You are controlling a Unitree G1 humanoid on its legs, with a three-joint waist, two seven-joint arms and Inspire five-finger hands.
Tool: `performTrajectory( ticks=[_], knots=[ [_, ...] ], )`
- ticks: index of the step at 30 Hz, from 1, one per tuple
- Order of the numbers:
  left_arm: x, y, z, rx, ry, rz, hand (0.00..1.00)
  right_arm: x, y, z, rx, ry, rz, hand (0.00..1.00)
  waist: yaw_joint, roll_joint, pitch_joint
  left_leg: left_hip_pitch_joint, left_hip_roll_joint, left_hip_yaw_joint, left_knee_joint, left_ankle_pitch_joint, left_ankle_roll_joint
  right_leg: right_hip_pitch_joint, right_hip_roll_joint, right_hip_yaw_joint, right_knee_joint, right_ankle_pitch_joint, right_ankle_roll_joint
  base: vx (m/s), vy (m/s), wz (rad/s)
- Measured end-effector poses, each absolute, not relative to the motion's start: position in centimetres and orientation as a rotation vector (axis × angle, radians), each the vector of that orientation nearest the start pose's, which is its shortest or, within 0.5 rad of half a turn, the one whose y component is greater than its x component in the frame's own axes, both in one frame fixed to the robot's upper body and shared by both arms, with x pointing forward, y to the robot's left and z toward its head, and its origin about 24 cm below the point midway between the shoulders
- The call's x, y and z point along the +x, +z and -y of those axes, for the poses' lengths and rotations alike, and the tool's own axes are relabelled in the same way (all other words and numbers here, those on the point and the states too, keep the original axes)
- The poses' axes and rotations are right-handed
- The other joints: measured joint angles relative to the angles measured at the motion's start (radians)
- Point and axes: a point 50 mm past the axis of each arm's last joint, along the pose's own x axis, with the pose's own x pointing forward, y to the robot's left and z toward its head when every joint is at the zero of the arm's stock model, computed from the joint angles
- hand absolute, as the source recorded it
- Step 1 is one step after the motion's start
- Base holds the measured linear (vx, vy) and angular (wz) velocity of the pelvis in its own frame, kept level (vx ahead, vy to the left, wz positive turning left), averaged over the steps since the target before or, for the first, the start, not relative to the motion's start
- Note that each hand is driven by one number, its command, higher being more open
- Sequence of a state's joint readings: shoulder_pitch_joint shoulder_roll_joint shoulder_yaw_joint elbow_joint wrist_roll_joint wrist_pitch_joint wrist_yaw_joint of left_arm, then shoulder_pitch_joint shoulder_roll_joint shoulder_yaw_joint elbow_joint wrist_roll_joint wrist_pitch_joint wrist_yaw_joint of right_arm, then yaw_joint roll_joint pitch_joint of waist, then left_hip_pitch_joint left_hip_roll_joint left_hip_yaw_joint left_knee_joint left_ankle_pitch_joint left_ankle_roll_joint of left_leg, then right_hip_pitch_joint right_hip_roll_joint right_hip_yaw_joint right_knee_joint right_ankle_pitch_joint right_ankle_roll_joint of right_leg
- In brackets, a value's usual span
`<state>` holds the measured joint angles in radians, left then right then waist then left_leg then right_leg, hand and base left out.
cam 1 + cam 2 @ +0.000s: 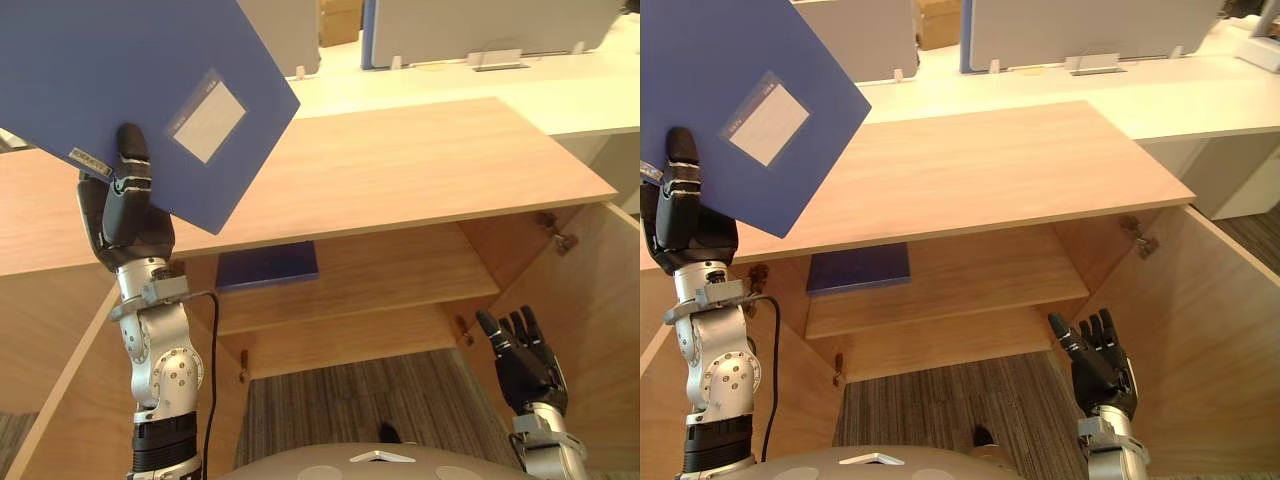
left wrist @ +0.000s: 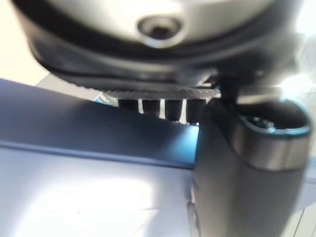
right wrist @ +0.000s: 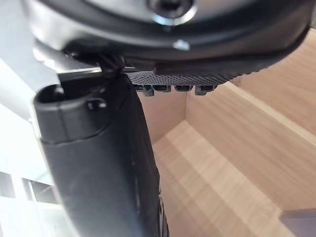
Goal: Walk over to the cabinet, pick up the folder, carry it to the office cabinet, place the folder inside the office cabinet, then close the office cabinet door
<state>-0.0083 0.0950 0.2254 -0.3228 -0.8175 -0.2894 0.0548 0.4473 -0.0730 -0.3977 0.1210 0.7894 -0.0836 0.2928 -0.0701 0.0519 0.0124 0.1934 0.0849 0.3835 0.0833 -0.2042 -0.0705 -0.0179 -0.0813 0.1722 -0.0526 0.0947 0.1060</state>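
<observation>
Two hands were up: the left hand (image 1: 127, 222) held its fingers clamped on the tilted folder (image 1: 120, 80) above the open cabinet (image 1: 420, 170), while the right hand (image 1: 528, 365) hung low, fingers straight and apart.

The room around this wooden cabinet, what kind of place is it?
Most likely an office: white desks with grey dividing screens stand behind the cabinet, the floor is striped carpet, and the left hand holds a blue folder.
</observation>
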Motion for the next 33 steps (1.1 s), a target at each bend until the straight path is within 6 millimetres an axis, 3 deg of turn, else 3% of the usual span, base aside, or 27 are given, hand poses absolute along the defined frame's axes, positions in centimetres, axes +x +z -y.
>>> performTrajectory(
  ticks=[6,10,16,22,26,33],
  knots=[
    [22.1,15.0,-23.2,-0.684,0.199,0.713,0.00,9.7,-1.9,28.6,0.591,-0.495,-0.031,1.00,-0.017,0.002,-0.001,0.009,0.006,0.051,0.001,-0.009,-0.006,-0.017,0.017,0.047,0.000,0.009,-0.001,-0.04,-0.031,-0.26],
    [21.8,15.2,-23.8,-0.674,0.228,0.736,0.00,10.1,1.3,29.3,0.522,-0.476,0.108,1.00,-0.019,0.002,-0.002,0.026,0.015,0.083,-0.001,-0.013,-0.013,-0.018,0.036,0.075,0.000,0.014,-0.005,-0.02,-0.045,-0.24],
    [21.6,15.2,-24.1,-0.671,0.239,0.749,0.00,11.7,8.7,30.0,0.413,-0.420,0.503,1.00,-0.019,-0.002,-0.004,0.025,0.016,0.103,0.000,-0.014,-0.016,-0.031,0.042,0.094,-0.001,0.022,-0.003,-0.04,-0.041,-0.10],
    [21.6,15.2,-23.9,-0.667,0.217,0.754,0.00,12.5,11.2,29.6,0.367,-0.370,0.625,1.00,-0.016,-0.007,-0.007,0.025,0.015,0.104,0.002,-0.015,-0.016,-0.031,0.042,0.096,-0.001,0.024,-0.003,-0.04,-0.044,-0.01],
    [22.0,15.5,-23.1,-0.654,0.136,0.753,0.00,14.0,12.4,28.9,0.355,-0.278,0.658,1.00,-0.011,-0.008,-0.008,0.025,0.015,0.104,0.006,-0.015,-0.016,-0.030,0.041,0.096,-0.001,0.027,-0.003,-0.04,-0.047,-0.01],
    [24.2,17.2,-20.4,-0.577,-0.160,0.751,0.00,18.3,16.8,27.0,0.193,0.055,0.692,1.00,0.010,-0.008,-0.010,0.022,0.015,0.082,0.019,-0.016,-0.013,-0.014,0.032,0.075,-0.002,0.029,-0.001,-0.04,-0.044,0.10]
  ],
)
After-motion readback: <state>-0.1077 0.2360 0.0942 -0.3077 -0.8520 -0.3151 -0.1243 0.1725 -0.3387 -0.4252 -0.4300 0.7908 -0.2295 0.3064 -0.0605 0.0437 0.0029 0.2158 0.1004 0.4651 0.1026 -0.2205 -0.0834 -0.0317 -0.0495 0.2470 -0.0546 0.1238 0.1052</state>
